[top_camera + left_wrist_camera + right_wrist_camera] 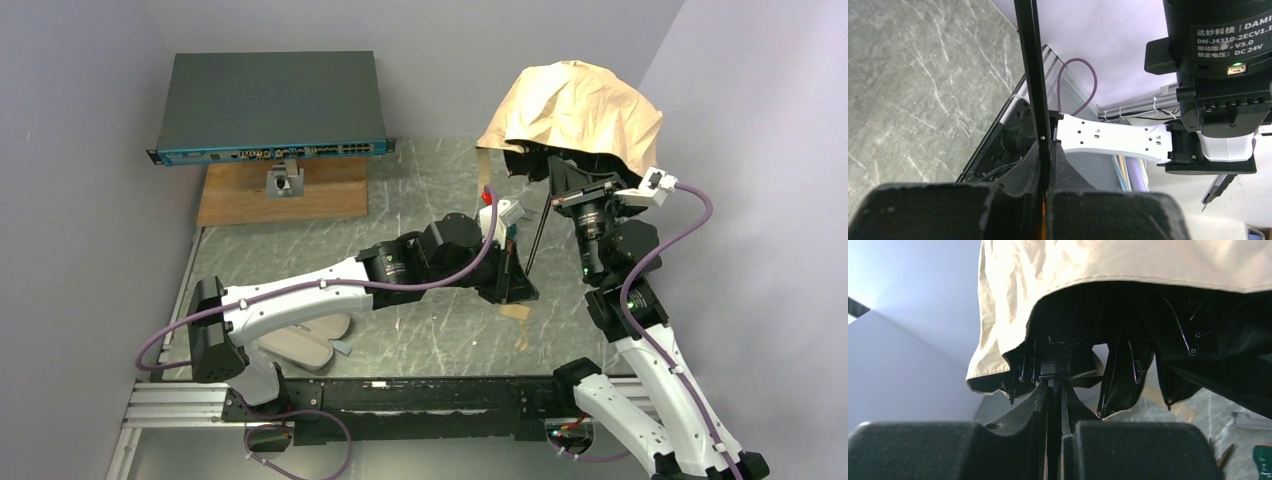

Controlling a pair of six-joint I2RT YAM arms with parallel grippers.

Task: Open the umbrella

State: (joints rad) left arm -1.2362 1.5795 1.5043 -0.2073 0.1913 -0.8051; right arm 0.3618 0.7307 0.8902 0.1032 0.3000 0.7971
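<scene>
The umbrella stands upright at the right, partly spread. Its tan canopy hangs crumpled over black ribs. The black shaft runs down from it. My right gripper is shut on the shaft just below the black runner; it also shows in the right wrist view. My left gripper is shut on the lower shaft, with its jaws pressed against it in the left wrist view. The cream handle is hidden. The pale pink sleeve lies on the table under my left arm.
A dark network switch sits on a wooden board at the back left. Walls close in the left, back and right. Tan scraps lie on the grey marble-look table near the front. A metal rail runs along the near edge.
</scene>
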